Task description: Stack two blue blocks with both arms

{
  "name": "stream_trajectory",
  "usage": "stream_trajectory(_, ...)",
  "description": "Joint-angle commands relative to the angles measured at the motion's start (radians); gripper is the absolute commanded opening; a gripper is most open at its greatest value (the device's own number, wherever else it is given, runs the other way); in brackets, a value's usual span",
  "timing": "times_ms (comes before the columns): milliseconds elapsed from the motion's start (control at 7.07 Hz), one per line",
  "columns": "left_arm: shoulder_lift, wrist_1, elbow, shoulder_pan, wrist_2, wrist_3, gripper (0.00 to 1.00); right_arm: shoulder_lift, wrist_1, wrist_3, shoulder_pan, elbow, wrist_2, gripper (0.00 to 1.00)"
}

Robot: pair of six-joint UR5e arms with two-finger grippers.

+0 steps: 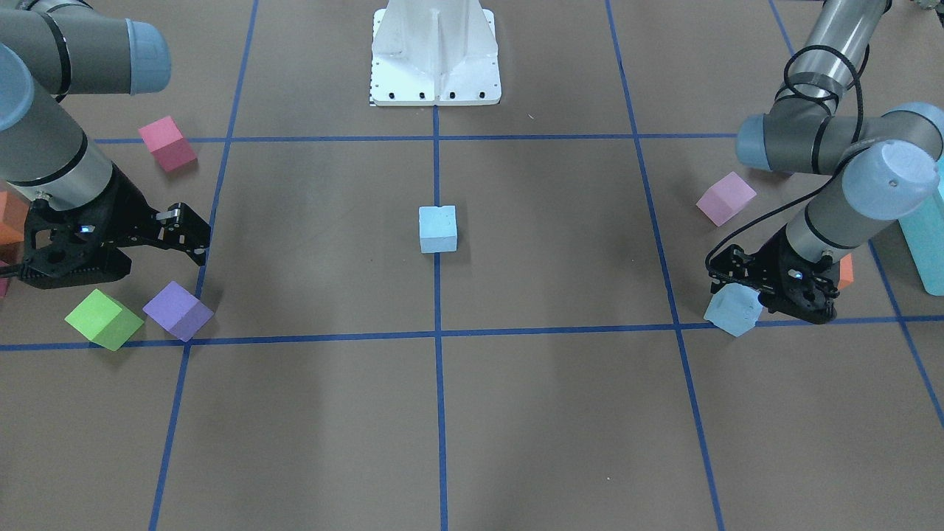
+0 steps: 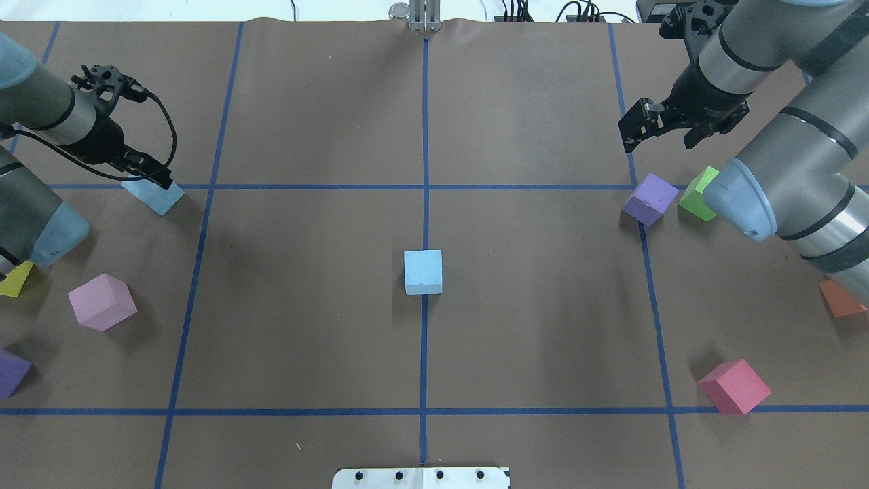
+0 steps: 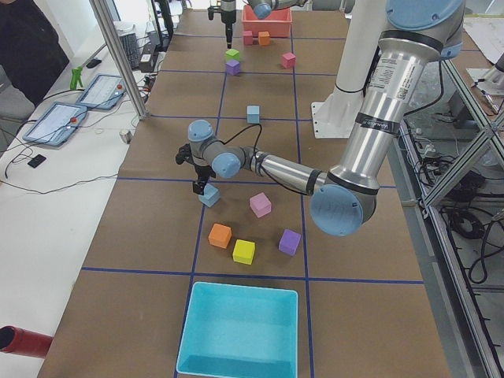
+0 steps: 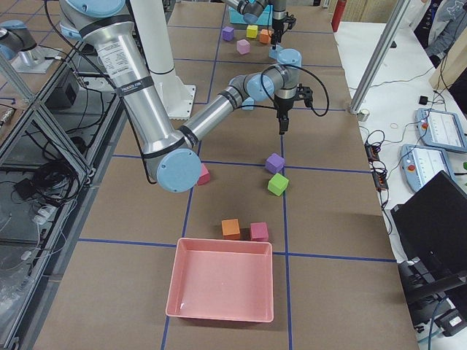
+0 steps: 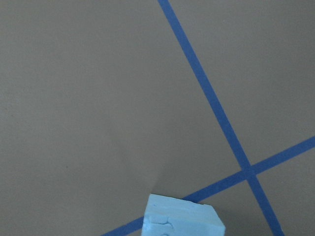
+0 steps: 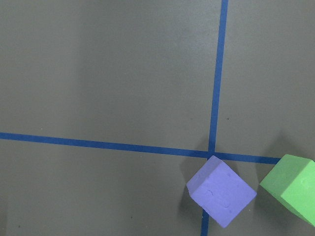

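A: How far along does the stack look?

B: Barely begun, I judge; nothing is stacked; one blue block sits alone on the centre line in the middle of the table, and neither arm is near it.

A: And the other blue block?

B: Far out on the robot's left side, at a crossing of the tape lines; the left gripper is low, right over it; the left wrist view shows the block's top at the bottom edge of the frame but no fingers, so I cannot tell whether they are clamped on it or merely astride it.

A: The right gripper?

B: Up off the table with its fingers apart and nothing between them; it hangs near a purple cube and a green cube, neither of which belongs to the task.

A: So what is left?

B: Securing the outer block, carrying it to the centre and setting it on top of the middle one.

A: Anything in the way?

B: The stretch between the two blocks looks bare; a pink cube and a yellow cube lie nearer the robot on the left, apart from that line; a red cube and an orange cube lie well off on the right.
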Motion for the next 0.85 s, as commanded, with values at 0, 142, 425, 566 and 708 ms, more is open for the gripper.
stream_trajectory(0,0.006,0.002,0.000,0.003,-0.003,-0.002,1.00,0.000,0.000,0.001,-0.002,-0.001,-0.001,1.00)
stream_trajectory(142,0.007,0.002,0.004,0.003,-0.003,0.012,1.00,0.000,0.000,0.001,-0.002,-0.001,-0.001,1.00)
stream_trajectory(425,0.007,-0.003,0.009,0.003,0.004,0.038,1.00,0.000,0.000,0.001,-0.005,-0.002,-0.002,1.00)
stream_trajectory(566,0.007,-0.001,0.015,0.003,0.003,0.060,1.00,0.000,0.000,0.001,-0.005,-0.002,-0.002,1.00)
stream_trajectory(708,0.007,-0.001,0.018,0.006,0.004,0.060,1.00,0.002,0.000,0.001,-0.006,-0.001,-0.002,1.00)
